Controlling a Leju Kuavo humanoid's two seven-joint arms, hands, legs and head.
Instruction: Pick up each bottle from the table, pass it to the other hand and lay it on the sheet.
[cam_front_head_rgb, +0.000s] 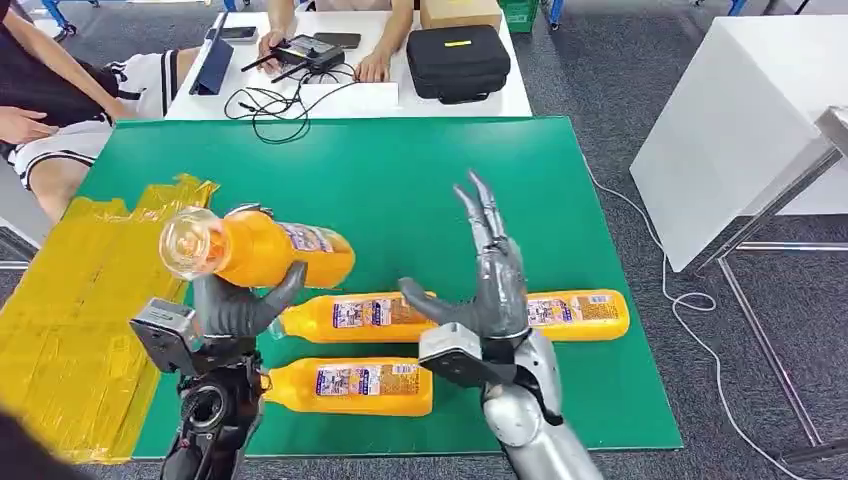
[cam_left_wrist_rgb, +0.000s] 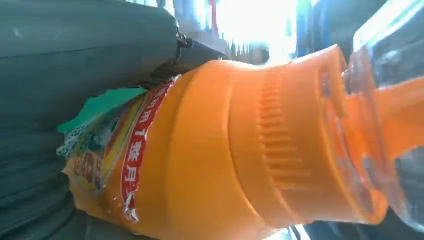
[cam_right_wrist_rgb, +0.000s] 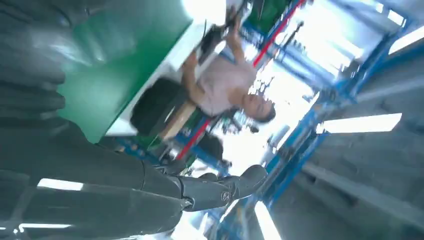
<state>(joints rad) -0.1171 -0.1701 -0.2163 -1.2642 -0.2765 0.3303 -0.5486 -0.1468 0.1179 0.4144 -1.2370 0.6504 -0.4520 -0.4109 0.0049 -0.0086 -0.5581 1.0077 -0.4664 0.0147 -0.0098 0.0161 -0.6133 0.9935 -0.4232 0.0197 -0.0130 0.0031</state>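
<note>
My left hand (cam_front_head_rgb: 238, 305) grips an orange juice bottle (cam_front_head_rgb: 262, 249) and holds it lying sideways above the green table (cam_front_head_rgb: 400, 180), its clear top toward the yellow sheet (cam_front_head_rgb: 80, 300). The same bottle (cam_left_wrist_rgb: 240, 150) is seen close up in the left wrist view. My right hand (cam_front_head_rgb: 485, 285) is raised beside it with fingers spread and upright, holding nothing; its fingers (cam_right_wrist_rgb: 210, 190) point up into the room. Three more orange bottles lie on the table: one in the middle (cam_front_head_rgb: 350, 316), one at the right (cam_front_head_rgb: 580, 314) partly behind my right hand, and one nearest me (cam_front_head_rgb: 350, 387).
A white table (cam_front_head_rgb: 370, 98) behind the green one carries a black case (cam_front_head_rgb: 458, 62), cables and devices, with people seated at it. Another person sits at the far left (cam_front_head_rgb: 60, 110). A white table (cam_front_head_rgb: 740, 120) stands to the right, with a cable on the floor.
</note>
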